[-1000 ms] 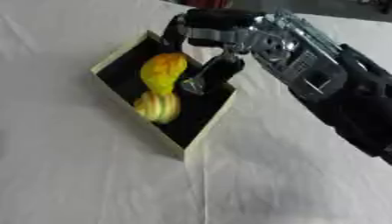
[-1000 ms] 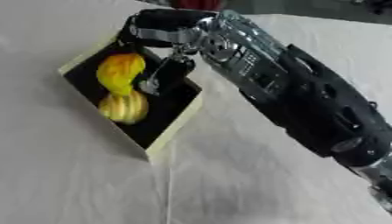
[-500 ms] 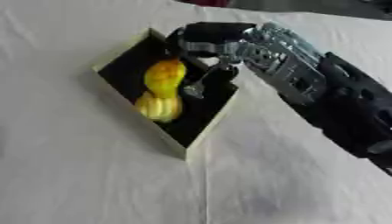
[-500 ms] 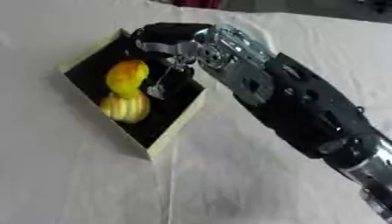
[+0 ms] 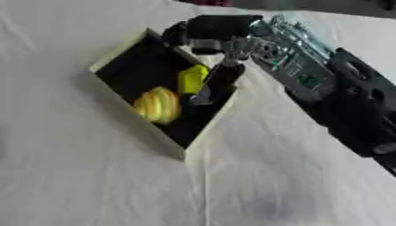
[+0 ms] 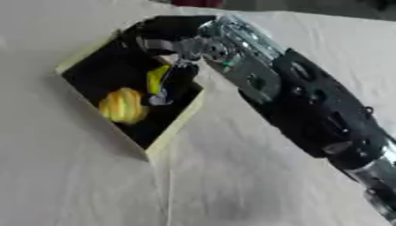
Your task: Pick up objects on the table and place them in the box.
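A cream-walled box point(image 5: 203, 132) with a black inside lies askew on the white cloth. In it rest a ribbed yellow-orange fruit point(image 5: 158, 105) and, just right of it, a plain yellow piece point(image 5: 191, 78). My right hand point(image 5: 217, 81) comes in from the upper right over the box's far corner. Its dark fingers reach at a strong slant into the box and lie against the yellow piece's right side. They hide part of that piece. The left hand shows in neither view.
My black and silver right forearm point(image 6: 309, 110) crosses the upper right of the cloth. White cloth point(image 5: 93, 185) spreads to the left of and below the box. A dark strip point(image 6: 325, 5) runs along the far edge.
The view has shifted a little. The fingers now reach deeper into the box, and the yellow piece stands narrower and closer against them, further from the ribbed fruit.
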Controlling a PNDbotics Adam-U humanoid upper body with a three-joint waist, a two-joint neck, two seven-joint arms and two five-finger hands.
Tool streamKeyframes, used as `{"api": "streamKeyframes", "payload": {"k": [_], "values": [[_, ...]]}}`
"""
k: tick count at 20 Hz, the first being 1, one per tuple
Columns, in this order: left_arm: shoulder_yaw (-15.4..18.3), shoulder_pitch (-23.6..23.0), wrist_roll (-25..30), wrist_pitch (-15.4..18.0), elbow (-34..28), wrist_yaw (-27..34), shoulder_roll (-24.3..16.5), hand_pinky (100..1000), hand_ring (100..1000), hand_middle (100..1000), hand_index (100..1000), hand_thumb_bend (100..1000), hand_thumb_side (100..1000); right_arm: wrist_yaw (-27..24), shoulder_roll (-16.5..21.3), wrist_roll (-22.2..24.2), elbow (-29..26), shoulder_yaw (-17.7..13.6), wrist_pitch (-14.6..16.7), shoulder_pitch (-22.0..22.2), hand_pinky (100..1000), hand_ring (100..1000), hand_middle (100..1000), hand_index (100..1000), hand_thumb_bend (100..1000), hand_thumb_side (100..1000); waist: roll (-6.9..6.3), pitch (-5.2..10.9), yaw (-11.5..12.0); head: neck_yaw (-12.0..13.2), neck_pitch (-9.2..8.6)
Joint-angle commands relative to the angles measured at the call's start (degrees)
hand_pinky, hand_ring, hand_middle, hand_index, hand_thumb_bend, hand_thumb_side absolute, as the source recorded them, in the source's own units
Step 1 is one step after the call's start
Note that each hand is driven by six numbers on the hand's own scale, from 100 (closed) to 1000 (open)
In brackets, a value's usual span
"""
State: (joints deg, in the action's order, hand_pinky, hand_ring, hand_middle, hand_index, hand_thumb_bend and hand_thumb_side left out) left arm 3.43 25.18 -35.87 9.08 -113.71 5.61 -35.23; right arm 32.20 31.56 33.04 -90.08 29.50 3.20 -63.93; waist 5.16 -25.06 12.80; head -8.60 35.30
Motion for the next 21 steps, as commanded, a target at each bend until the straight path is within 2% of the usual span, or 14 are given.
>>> {"api": "streamKeyframes", "payload": {"k": [1, 5, 7, 8, 9, 12, 14, 15, 16, 21], "values": [[0.6, 0.1, 0.0, -0.1, -0.9, -0.1, -1.0, 870, 896, 873, 810, 368, 798, -0.5, 2.0, -1.3, -3.4, -2.5, -1.3, -0.6, 874, 870, 863, 933, 393, 249, -0.66, 1.80, -0.2, 0.3, 0.46], [0.7, -0.1, -0.1, -0.2, -0.9, -0.1, -1.1, 870, 896, 873, 811, 369, 796, -2.7, 3.3, -2.5, -6.7, -5.0, -3.7, -0.2, 871, 857, 859, 932, 349, 250, -0.90, 2.24, -0.6, 0.6, 0.66], [0.8, -0.2, -0.2, -0.2, -0.9, -0.1, -1.1, 870, 896, 873, 811, 368, 796, -4.5, 3.7, -3.2, -7.8, -6.5, -5.3, -0.1, 870, 853, 858, 932, 318, 279, -1.03, 2.41, -0.9, 0.7, 0.66], [0.7, -0.3, -0.2, -0.2, -0.9, -0.1, -1.1, 870, 896, 874, 811, 368, 797, -5.5, 3.9, -3.7, -8.2, -7.3, -6.2, -0.1, 869, 852, 859, 932, 247, 295, -1.09, 2.48, -1.0, 0.7, 0.68], [0.7, -0.3, -0.2, -0.3, -0.9, -0.1, -1.0, 870, 896, 874, 811, 368, 797, -6.2, 4.1, -4.2, -8.5, -8.0, -7.0, -0.1, 869, 852, 858, 932, 307, 280, -1.12, 2.54, -1.1, 0.6, 0.70], [0.8, -0.5, -0.2, -0.3, -0.9, -0.2, -1.1, 869, 896, 873, 811, 369, 796, -7.0, 5.3, -6.3, -7.3, -10.8, -10.0, -0.2, 873, 856, 868, 938, 215, 351, -1.28, 2.80, -1.4, 0.7, 0.81], [0.8, -0.7, -0.3, -0.3, -0.9, -0.3, -1.1, 869, 896, 873, 811, 369, 795, -6.0, 6.3, -8.3, -4.3, -12.6, -12.0, -0.4, 877, 864, 882, 935, 143, 450, -1.35, 2.93, -1.5, 0.8, 0.73], [0.9, -0.8, -0.3, -0.4, -0.9, -0.3, -1.2, 869, 895, 873, 811, 371, 790, -5.1, 6.8, -9.5, -2.0, -13.5, -12.9, -0.6, 879, 870, 886, 928, 100, 366, -1.37, 2.98, -1.6, 0.8, 0.62], [0.9, -0.9, -0.3, -0.4, -0.9, -0.4, -1.2, 869, 895, 873, 811, 371, 794, -3.8, 7.3, -10.9, 0.6, -14.3, -13.6, -0.9, 879, 874, 884, 922, 100, 522, -1.38, 3.03, -1.7, 0.9, 0.53], [1.0, -1.0, -0.4, -0.4, -0.9, -0.5, -1.4, 868, 895, 872, 810, 371, 794, 1.4, 7.9, -18.2, 14.7, -18.5, -14.0, -2.4, 877, 876, 884, 900, 100, 633, -1.42, 2.98, -1.8, 1.3, -0.05]]}}
